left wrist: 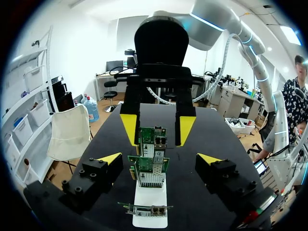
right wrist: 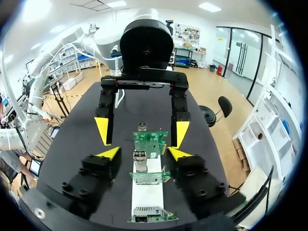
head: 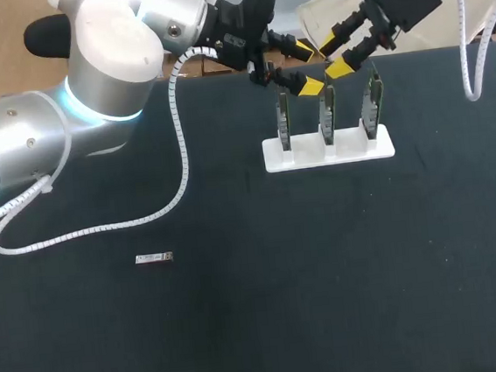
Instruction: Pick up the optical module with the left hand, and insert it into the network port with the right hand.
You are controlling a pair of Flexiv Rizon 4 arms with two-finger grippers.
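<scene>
A small silver optical module (head: 154,258) lies flat on the black table (head: 345,282), about midway down the visible tabletop, with its long axis running left to right. It is well apart from the left gripper (head: 307,68), lying nearer the robot than the gripper and off to its left. Below both grippers stands a white holder (head: 328,149) carrying three upright network cards (head: 330,112). The left gripper hovers over the cards, fingers spread, gripping nothing. The right gripper (head: 334,55), just beside and facing it, is also spread and empty. The left gripper looks slightly nearer the module. It probably needs to come toward the robot and leftward, then close across the module's narrow width.
</scene>
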